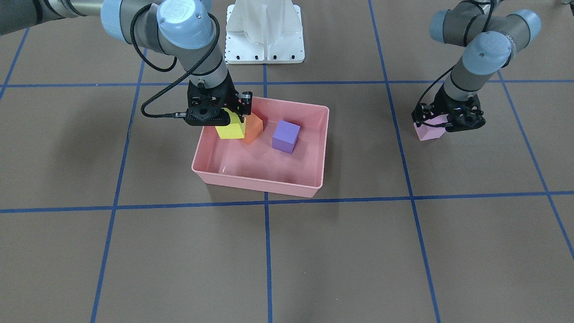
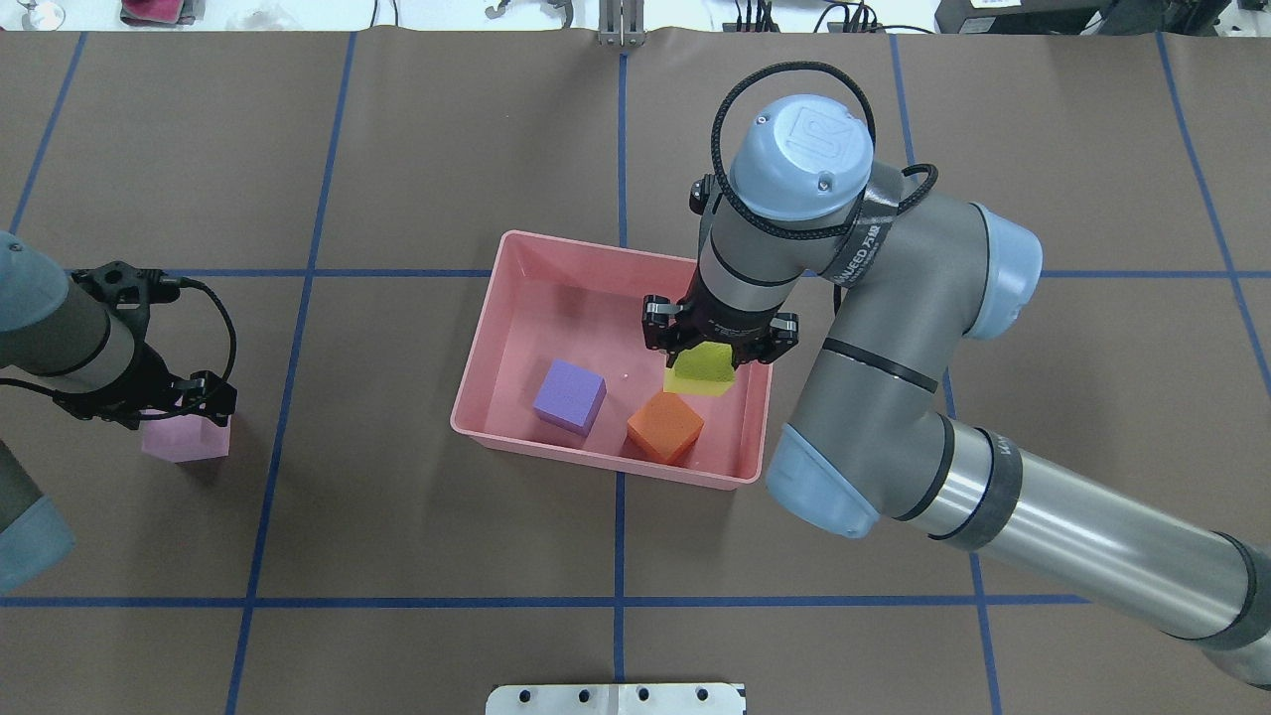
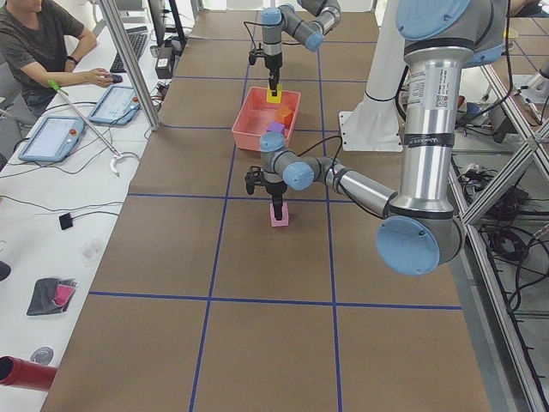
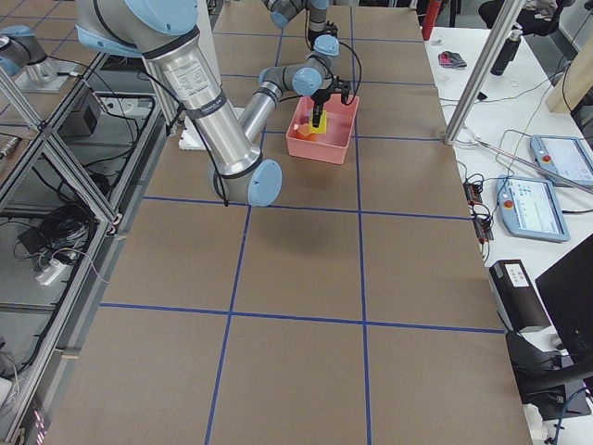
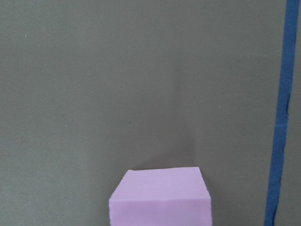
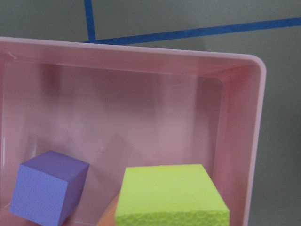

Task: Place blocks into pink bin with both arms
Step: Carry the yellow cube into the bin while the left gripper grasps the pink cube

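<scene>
Two blocks lie loose in the pink bin (image 2: 576,313): the purple block (image 2: 569,397) and the orange block (image 2: 664,427), apart from each other. The yellow block (image 2: 700,377) is clamped in the right gripper (image 2: 710,356), at about the height of the bin's rim by its right wall and higher than the orange one. The gripper body covers the fingertips from overhead. In the right wrist view only a sliver of orange shows under the yellow, and the purple block is cut at the frame's bottom.

The pink-lilac block (image 1: 429,132) sits on the table (image 1: 314,251), well apart from the bin on the robot's left. The left gripper (image 1: 436,123) is down over it with a finger on either side. Can't tell if they press on it or stand just off it. The left wrist view shows no fingers, and the block is cut off at the bottom there. The left arm is mostly out of frame overhead.
</scene>
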Robot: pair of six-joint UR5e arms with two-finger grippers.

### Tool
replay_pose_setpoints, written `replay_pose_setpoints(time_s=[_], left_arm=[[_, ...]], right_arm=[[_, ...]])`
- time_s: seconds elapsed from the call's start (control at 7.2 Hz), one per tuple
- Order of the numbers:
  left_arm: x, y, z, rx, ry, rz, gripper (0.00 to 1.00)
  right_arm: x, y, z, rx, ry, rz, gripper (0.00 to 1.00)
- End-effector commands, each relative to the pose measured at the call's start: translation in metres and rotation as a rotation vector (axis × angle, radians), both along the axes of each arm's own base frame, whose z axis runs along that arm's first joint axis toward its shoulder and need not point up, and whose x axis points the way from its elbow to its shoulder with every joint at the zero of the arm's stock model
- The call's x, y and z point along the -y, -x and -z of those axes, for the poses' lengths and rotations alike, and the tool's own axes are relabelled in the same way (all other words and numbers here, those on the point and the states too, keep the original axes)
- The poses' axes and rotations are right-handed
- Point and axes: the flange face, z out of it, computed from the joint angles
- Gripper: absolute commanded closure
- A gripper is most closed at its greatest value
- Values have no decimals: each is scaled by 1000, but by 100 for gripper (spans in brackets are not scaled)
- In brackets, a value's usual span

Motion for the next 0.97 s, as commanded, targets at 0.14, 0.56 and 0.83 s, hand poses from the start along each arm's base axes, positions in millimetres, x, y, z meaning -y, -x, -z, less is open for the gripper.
replay_pose_setpoints(time_s=[0.14,0.56,0.83], left_arm=[[3,-4,-3,2,4,-2,32],[11,-11,16,-21,-9,11,93],[16,-16,29,-36,-21,15,93]], right_arm=[[11,27,-2,-31,11,-7,100],[10,39,-8,-24,3,-4,40],[10,39,-9,-22,0,-2,35]])
